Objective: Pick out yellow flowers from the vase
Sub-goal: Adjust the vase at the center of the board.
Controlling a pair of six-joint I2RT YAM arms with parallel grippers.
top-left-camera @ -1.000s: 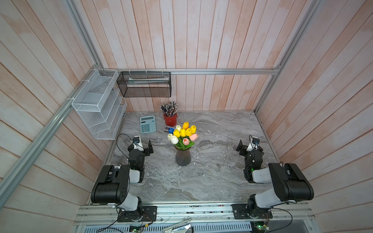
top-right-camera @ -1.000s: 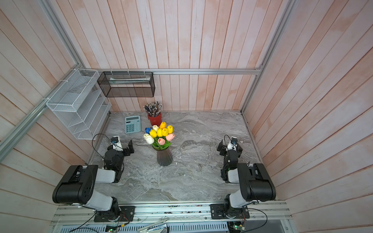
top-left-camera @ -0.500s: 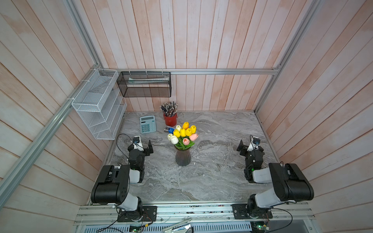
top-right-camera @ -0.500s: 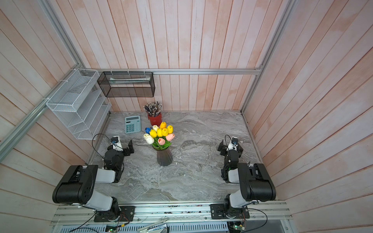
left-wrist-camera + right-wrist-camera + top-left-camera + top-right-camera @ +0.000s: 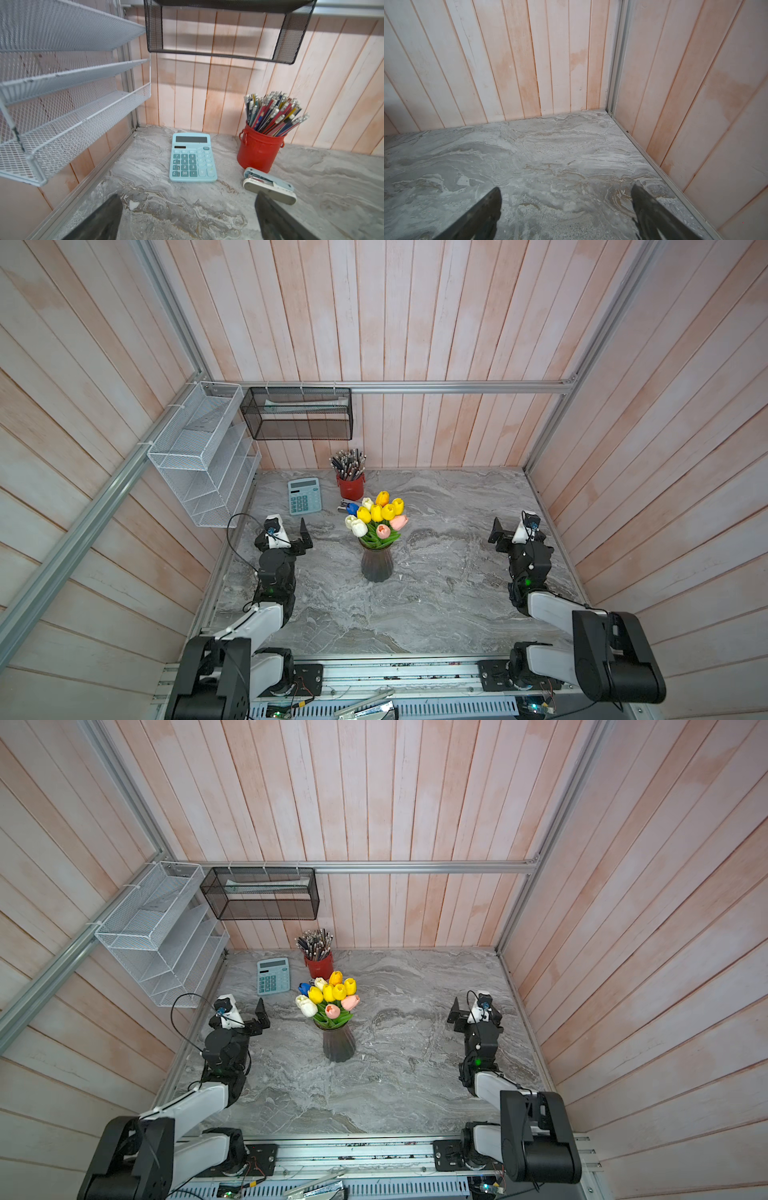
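The dark ribbed vase stands in the middle of the marble table. It holds a bunch of tulips. The yellow flowers cluster at the top, with white, pink and blue heads around them. My left gripper is raised above the table's left side, well apart from the vase, open and empty. My right gripper is rising at the right side, also open with nothing between its fingers. Neither wrist view shows the vase.
Behind the vase stand a red cup of pencils, a light-blue calculator and a stapler. A white wire rack hangs on the left wall and a black mesh basket on the back wall.
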